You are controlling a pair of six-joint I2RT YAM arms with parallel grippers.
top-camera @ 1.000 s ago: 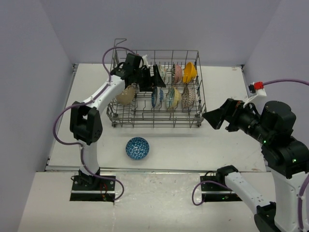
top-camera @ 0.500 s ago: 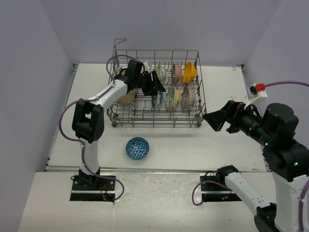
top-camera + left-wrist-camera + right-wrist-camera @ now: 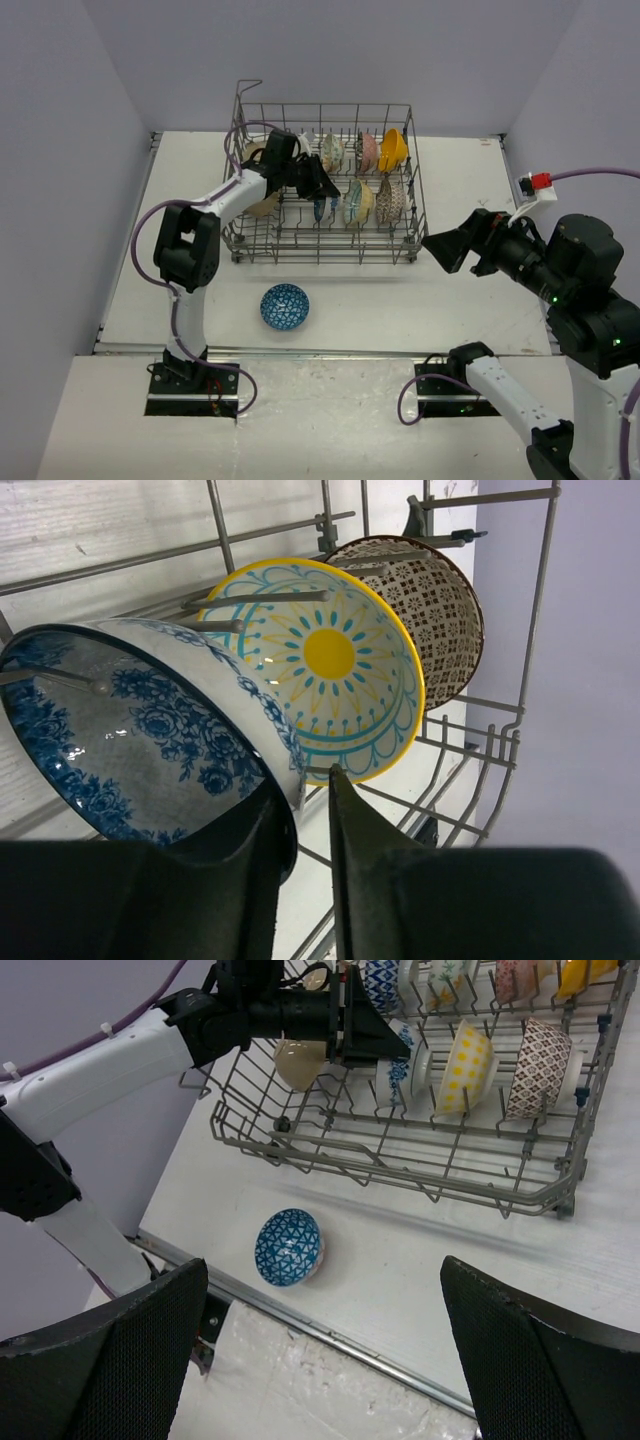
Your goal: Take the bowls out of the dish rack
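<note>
Left claw [image 3: 310, 785] inside dish rack [image 3: 320, 258], upper centre; fingers straddle rim of blue floral bowl [image 3: 150, 730], nearly shut, cannot tell if clamped. Right claw [image 3: 322, 1290] wide open above worktop [image 3: 450, 300], right side. Blue triangle-pattern bowl [image 3: 285, 306] on worktop, lower centre-left.

Bowls [image 3: 360, 200] on edge in the grey wire dish rack [image 3: 320, 245]
Blue floral bowl [image 3: 150, 730] tilts beside a yellow-sun bowl [image 3: 330, 670]; beige bowl [image 3: 300, 1063] at the rack's left; blue triangle-patterned bowl [image 3: 285, 306] lies outside, nearer.
</note>
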